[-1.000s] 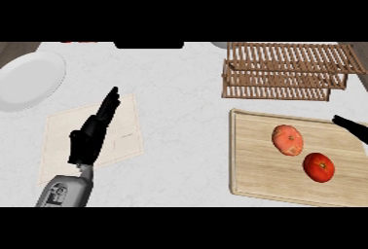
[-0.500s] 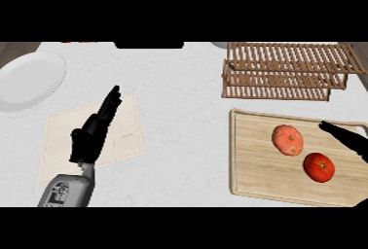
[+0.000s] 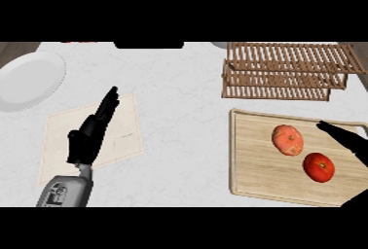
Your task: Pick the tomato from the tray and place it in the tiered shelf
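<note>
There is one view, from the robot's head, looking steeply down onto the surface from fairly near. The wooden tray lies at its right, the tiered shelf just beyond that tray.

My right hand has come further in from three o'clock. A second ago only my fingertips showed at the edge; now my straight fingers lie over the tray, tips pointing toward ten o'clock, near the paler tomato and just above the redder tomato, touching neither.
</note>
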You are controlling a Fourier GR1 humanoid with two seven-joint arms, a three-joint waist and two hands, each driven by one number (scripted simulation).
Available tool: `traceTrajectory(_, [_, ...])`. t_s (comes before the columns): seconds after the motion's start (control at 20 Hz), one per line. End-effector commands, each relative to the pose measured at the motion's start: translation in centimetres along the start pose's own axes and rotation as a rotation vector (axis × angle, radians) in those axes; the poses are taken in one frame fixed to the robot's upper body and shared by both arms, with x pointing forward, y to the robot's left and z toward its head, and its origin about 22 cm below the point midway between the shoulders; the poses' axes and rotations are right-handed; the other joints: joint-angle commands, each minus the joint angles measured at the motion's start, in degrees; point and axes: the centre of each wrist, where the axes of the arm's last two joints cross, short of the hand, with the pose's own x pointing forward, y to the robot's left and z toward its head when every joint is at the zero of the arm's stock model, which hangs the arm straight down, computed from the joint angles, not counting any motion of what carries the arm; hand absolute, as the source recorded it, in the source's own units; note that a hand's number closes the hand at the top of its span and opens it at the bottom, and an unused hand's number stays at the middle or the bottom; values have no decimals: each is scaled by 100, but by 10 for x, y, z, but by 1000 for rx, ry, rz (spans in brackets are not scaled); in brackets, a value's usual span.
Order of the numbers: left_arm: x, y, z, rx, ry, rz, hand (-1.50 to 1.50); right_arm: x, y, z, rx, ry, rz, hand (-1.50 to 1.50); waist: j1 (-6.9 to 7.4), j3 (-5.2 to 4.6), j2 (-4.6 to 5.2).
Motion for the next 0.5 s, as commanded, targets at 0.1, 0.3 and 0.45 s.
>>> traceTrajectory(0.1, [14, -12, -12, 1, 7, -13, 0, 1, 6, -17, 13, 15, 19, -150, 5, 1, 2])
traceTrajectory(0.3, [2, -21, 7, 2, 1, 0, 0, -19, 2, -22, 0, 28, 2, -150, 18, 1, 1])
traceTrajectory(0.45, [5, -11, 11, -3, 10, -11, 0, -5, 26, -24, 21, -2, 1, -150, 11, 1, -2])
